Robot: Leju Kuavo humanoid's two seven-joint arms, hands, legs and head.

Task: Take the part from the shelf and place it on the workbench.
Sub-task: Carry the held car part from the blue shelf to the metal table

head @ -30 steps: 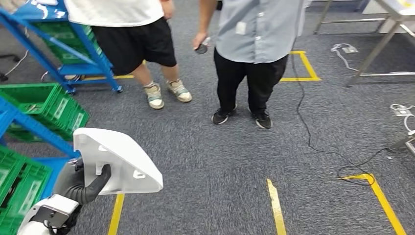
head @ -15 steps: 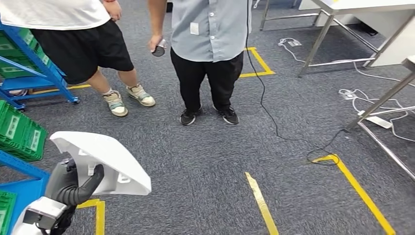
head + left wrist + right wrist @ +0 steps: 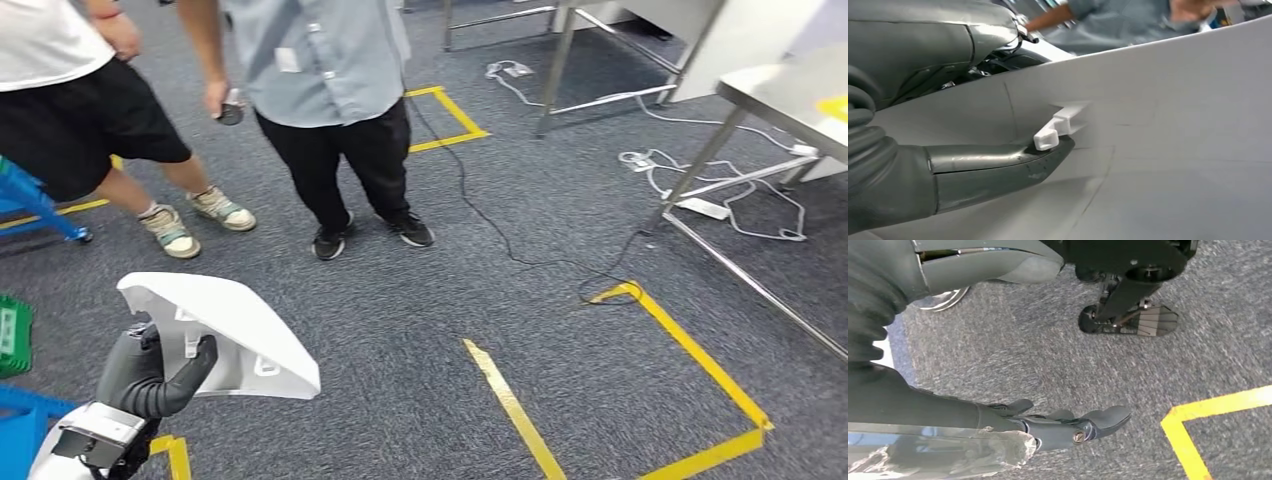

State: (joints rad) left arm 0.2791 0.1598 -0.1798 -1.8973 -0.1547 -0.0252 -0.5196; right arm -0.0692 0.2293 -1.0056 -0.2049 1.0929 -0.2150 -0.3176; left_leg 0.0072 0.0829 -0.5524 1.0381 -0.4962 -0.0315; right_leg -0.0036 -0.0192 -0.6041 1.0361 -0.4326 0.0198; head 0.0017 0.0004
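Bright, even indoor light falls from overhead across the grey carpet [image 3: 420,330], so shadows under the two people's shoes [image 3: 330,240] are soft and faint. The head view is fairly sharp, with lines leaning outward toward the edges. The white part [image 3: 225,335] is bright, nearly washed out along its top edge. In the left wrist view the part [image 3: 1173,125] is close, soft and hazy, and a person [image 3: 1128,20] beyond it is blurred. The right wrist view's carpet [image 3: 1208,360] smears at one side.

Grey carpet [image 3: 420,340], yellow floor tape [image 3: 700,360], metal-legged table [image 3: 780,95]
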